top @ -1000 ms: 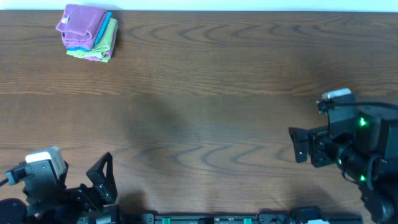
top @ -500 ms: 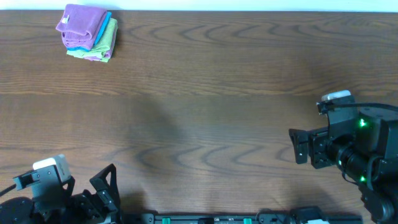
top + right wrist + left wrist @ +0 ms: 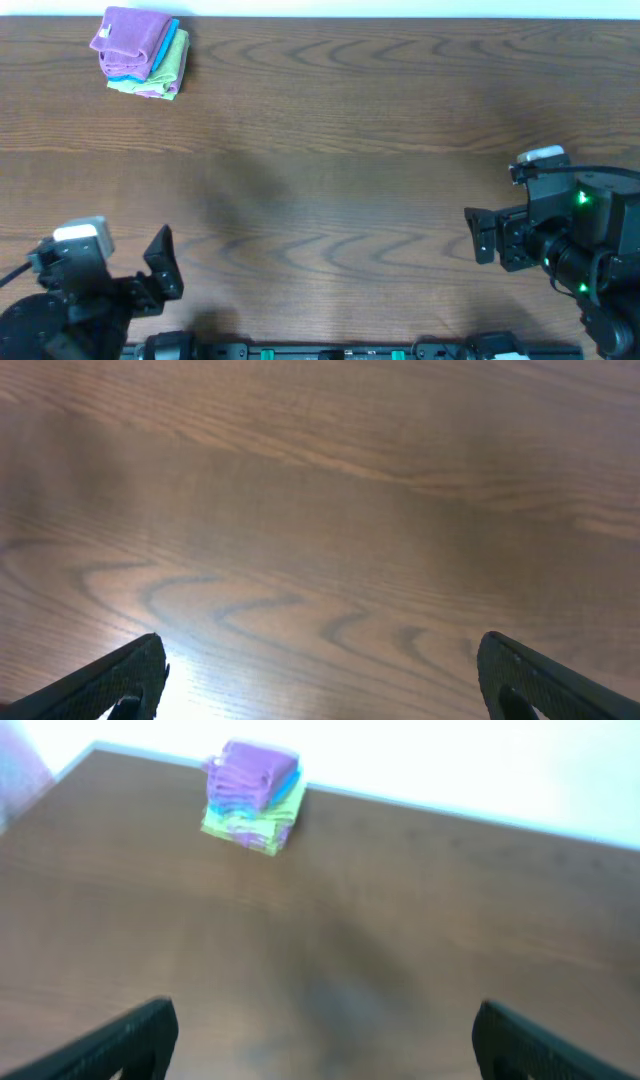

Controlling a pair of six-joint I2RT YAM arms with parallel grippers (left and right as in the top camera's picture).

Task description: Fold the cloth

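Left end effector (image 3: 325, 1020) shifted slightly; it and right end effector (image 3: 322, 650) gaping, empty; cloth (image 3: 130, 35) tops folded stack (image 3: 168, 68).

The overhead camera looks down at a slant on the tabletop (image 3: 330, 120), from well above. The far edge runs along the top of its frame and the stack (image 3: 142, 52) lies at the far left corner. The left wrist camera sits high by the near left corner and looks at a shallow angle towards the far left corner, the left fingers (image 3: 130, 1038) at the frame's bottom. It shares the stack (image 3: 252, 795) with the overhead view. The right wrist camera hangs well above bare wood near the right edge, tilted down, the right fingers (image 3: 115, 678) in its bottom corners.
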